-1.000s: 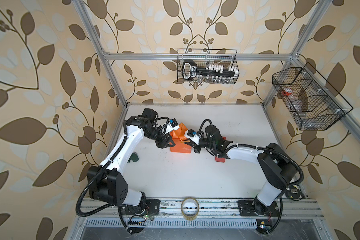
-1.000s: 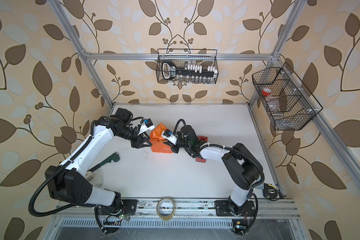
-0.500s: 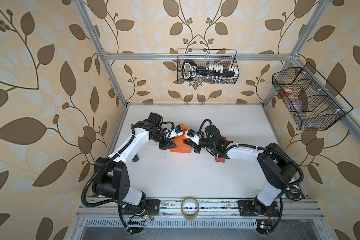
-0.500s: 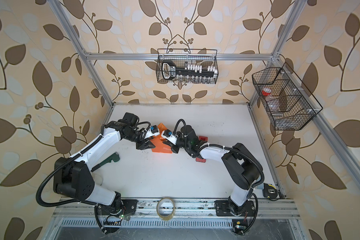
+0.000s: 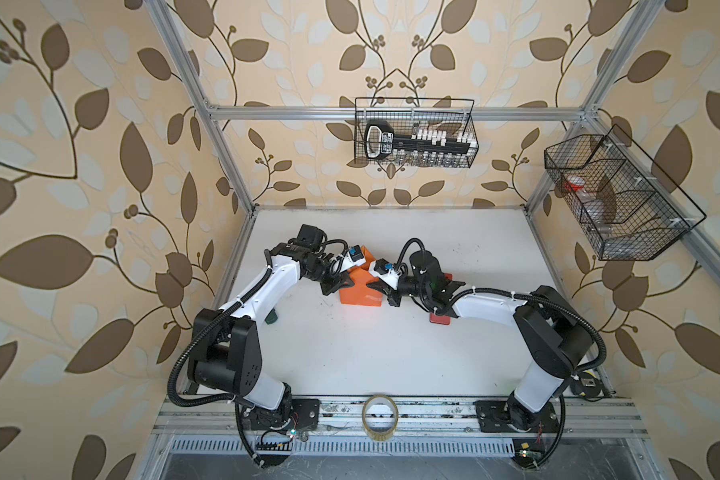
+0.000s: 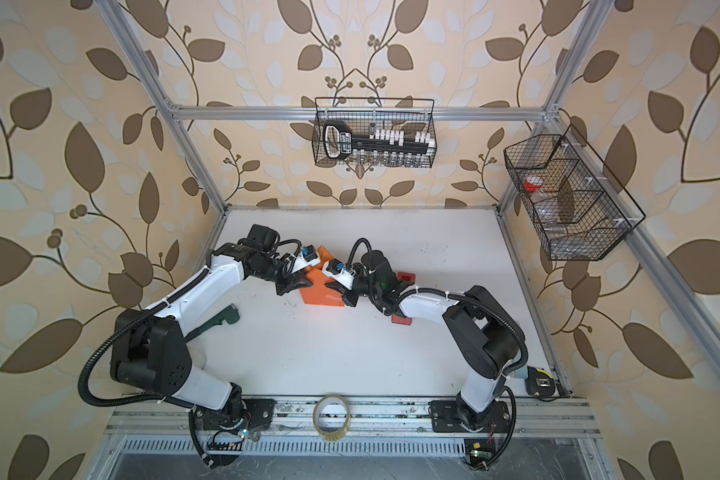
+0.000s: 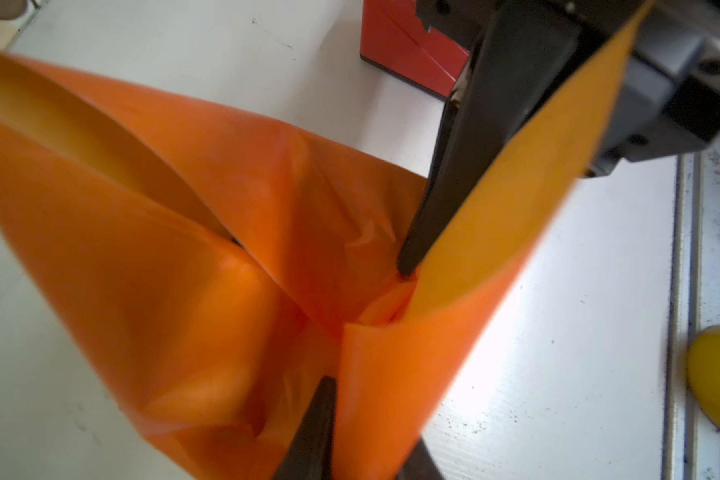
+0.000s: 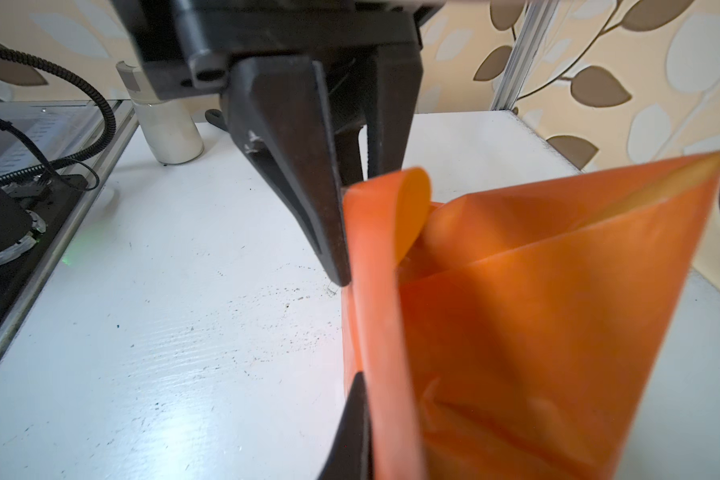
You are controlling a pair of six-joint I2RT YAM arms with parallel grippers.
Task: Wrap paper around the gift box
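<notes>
The white table carries both arms reaching in toward its middle; between them sits the paper, a loose orange bundle with one pointed flap standing up at the back; the gift box cannot be seen in any view, and I judge that it lies under that bundle.

Over the last second the left arm has edged a little further in; the left gripper, which stood spread beside the bundle, has drawn its fingers together on a narrow flap at the bundle's left edge; the right gripper has not shifted and stays pressed together on the flap opposite. Both sides are now held, so I take it the next fold can be pulled tight over the box instead of slipping. The wrap looks partly done and slack, and no tape shows on it.

Both top views give only the layout: the red tape dispenser under the right forearm; the tape roll on the front rail. The left wrist view shows the right gripper's finger sunk tip-first into the gathered folds, its partner hidden behind the yellow-tan underside; the right wrist view shows the left gripper's fingers nearly meeting, the curled strip between them.
</notes>
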